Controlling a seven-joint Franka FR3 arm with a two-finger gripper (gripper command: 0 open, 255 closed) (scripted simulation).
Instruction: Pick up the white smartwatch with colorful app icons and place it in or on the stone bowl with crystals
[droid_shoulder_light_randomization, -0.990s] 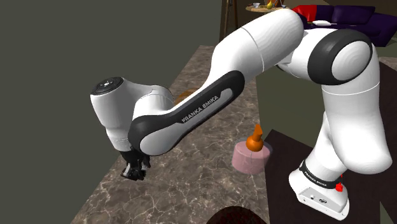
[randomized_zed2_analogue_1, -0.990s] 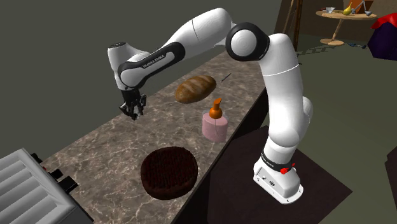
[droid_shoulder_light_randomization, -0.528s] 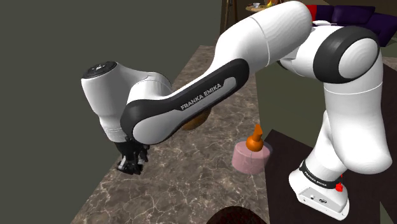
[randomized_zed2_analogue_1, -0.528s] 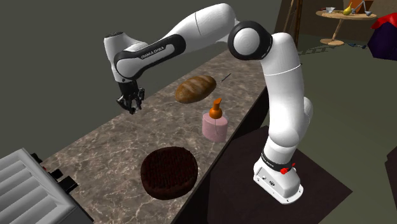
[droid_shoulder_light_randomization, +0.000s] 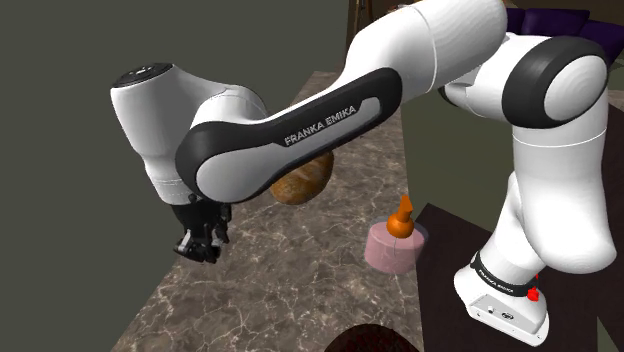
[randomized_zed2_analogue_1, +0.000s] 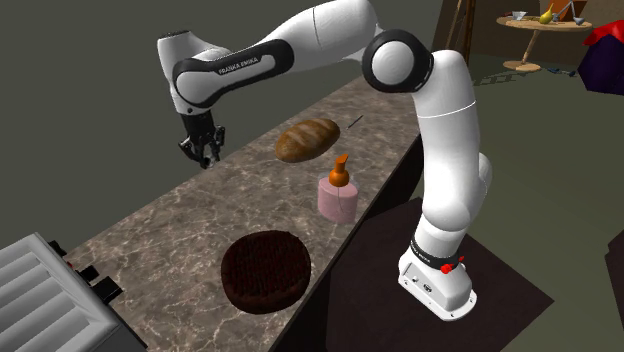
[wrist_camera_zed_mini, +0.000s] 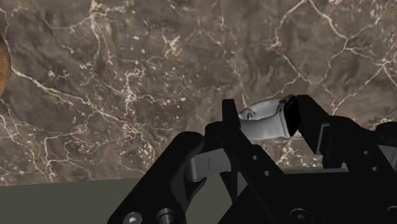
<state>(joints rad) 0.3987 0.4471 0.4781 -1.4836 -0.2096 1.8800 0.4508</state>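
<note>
Overall: white arm (randomized_zed2_analogue_1: 330, 35) stretched from the stand (randomized_zed2_analogue_1: 440, 280) across a brown marbled countertop (randomized_zed2_analogue_1: 170, 240).
Gripper (wrist_camera_zed_mini: 261, 111): clamped on the smartwatch (wrist_camera_zed_mini: 267, 125), one black finger pressed to each side of it.
Gripper position: hangs clear above the countertop, near the edge that borders the dark wall; seen at the shoulder view's lower left (droid_shoulder_light_randomization: 200, 245) and the second exterior view's upper left (randomized_zed2_analogue_1: 205, 155).
Smartwatch: pale grey-white curved band with a dark face at one end, off the countertop between the fingers; app icons not discernible.
Bowl (randomized_zed2_analogue_1: 265, 270): dark brown, round, rough-textured, on the countertop near its front edge, well apart from the gripper; cut off by the lower edge in the shoulder view (droid_shoulder_light_randomization: 372, 340).
Bread loaf (randomized_zed2_analogue_1: 307, 138): brown, lying on the countertop toward the second exterior view's right of the gripper; partly behind the forearm in the shoulder view (droid_shoulder_light_randomization: 305, 182).
Pink bottle (randomized_zed2_analogue_1: 338, 196): upright with an orange top, between the loaf and the bowl, close to the counter's front edge (droid_shoulder_light_randomization: 394, 245).
Grey appliance (randomized_zed2_analogue_1: 45, 300): ribbed, at the second exterior view's lower left corner.
</note>
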